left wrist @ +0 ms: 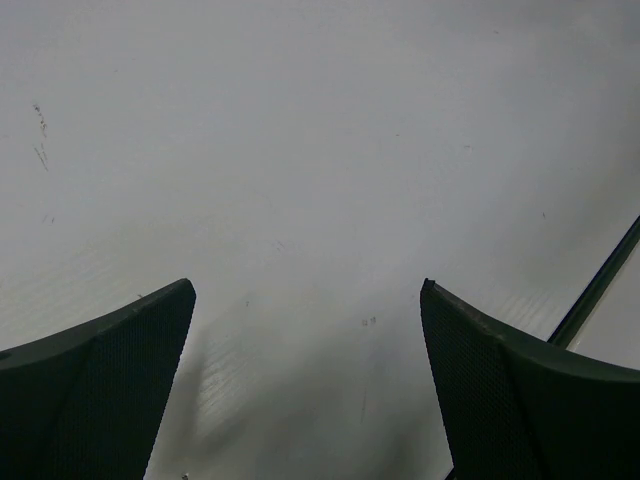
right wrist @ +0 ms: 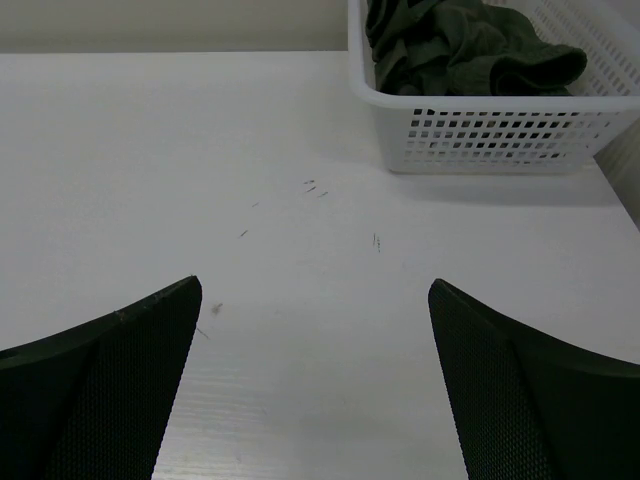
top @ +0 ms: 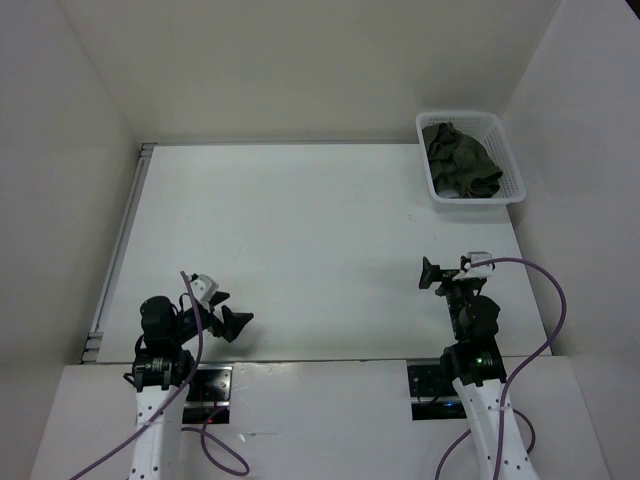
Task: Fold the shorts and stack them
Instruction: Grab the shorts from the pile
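Note:
The dark olive-green shorts (top: 462, 160) lie bunched up inside the white lattice basket (top: 508, 158) at the table's far right. From the right wrist the shorts (right wrist: 460, 50) show crumpled in the basket (right wrist: 500, 130) at the top right. My left gripper (top: 228, 312) hovers low near the table's front left, open, with only bare table between its fingers (left wrist: 100, 390). My right gripper (top: 440, 272) stands open near the front right, well short of the basket. Nothing sits between its fingers (right wrist: 530, 400).
The white table (top: 300, 240) is walled by white panels at the back and both sides. A metal rail (top: 118, 250) runs along its left edge. Purple cables (top: 545, 320) trail from both arms near the front edge.

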